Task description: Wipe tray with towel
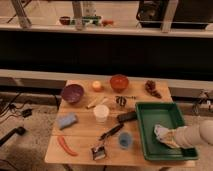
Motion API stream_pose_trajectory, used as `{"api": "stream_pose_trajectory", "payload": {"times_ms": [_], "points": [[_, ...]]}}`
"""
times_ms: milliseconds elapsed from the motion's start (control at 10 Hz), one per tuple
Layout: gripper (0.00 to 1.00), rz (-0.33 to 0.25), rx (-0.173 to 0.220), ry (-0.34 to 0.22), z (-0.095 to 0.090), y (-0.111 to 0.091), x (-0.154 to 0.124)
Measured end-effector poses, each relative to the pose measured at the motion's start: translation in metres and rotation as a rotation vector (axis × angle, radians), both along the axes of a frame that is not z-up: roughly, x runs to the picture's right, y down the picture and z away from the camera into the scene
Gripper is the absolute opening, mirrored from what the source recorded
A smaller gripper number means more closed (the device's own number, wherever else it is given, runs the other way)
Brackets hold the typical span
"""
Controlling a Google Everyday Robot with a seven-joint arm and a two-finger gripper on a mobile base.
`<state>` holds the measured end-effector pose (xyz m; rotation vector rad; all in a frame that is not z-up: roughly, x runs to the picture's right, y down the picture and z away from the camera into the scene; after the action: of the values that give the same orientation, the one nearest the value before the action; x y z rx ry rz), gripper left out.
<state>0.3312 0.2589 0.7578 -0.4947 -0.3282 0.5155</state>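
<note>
**Green tray at the near right, towel down inside it**

Green tray (165, 116) sat on the near right corner of the wooden table (80, 142). The towel (161, 133) lay bunched on the tray's floor toward the near right side, under the end of the pale arm (196, 134) reaching in from the right. The gripper (169, 137) was at the towel, buried in the cloth, and whether it was clamped on it could not be told.

The far and left parts of the floor showed bare, so most of the wiping looked undone. Doing it well probably called for light, even pressure, so that the tray would not slide. Overlapping sweeps toward the far left corner, stopping short of the walls, looked right. A blue cup (125, 140) stood just beside the left wall, and a dark object (126, 116) lay at the far left corner. A shoved tray could have knocked either one.
</note>
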Motion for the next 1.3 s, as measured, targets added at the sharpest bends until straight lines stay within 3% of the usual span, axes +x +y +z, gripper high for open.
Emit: {"api": "stream_pose_trajectory", "payload": {"times_ms": [600,900,1300], "points": [[0.0,-0.064,0.016,0.054,0.038,-0.039,0.002],[0.0,-0.074,0.001,0.088,0.068,-0.049,0.007],[0.0,-0.077,0.011,0.125,0.086,-0.069,0.015]]}}
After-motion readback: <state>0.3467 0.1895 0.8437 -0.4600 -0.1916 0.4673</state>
